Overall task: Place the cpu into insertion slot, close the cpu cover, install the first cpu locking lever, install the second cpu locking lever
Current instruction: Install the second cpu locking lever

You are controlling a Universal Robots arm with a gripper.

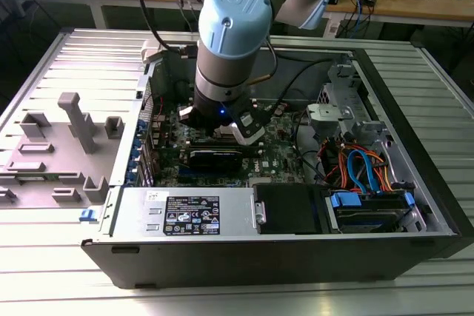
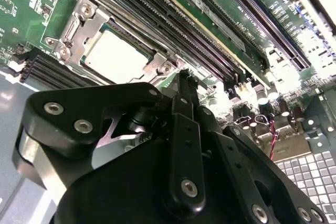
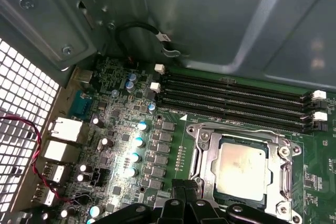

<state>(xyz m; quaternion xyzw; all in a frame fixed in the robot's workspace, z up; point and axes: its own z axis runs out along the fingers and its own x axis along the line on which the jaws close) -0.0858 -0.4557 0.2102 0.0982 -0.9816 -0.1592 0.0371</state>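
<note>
The cpu (image 3: 241, 169) lies flat in the insertion slot (image 3: 195, 129) on the green motherboard, its silver top showing. The silvery cpu cover (image 3: 207, 170) lies down over the chip's edges, framing it. In the second wrist view the cpu (image 2: 118, 56) and the cover (image 2: 86, 22) sit just beyond my black gripper (image 2: 181, 80). My gripper (image 3: 185, 196) is shut with nothing in it and hovers at the socket's edge beside the chip. In the exterior view the arm's wrist (image 1: 222, 86) reaches down into the open computer case.
Long black memory slots (image 3: 236, 98) run along one side of the socket. Capacitors (image 3: 137, 141) and rear ports (image 3: 63, 129) lie on the other side. A memory module, the power supply (image 1: 185, 212) and drive cables (image 1: 363, 168) fill the case.
</note>
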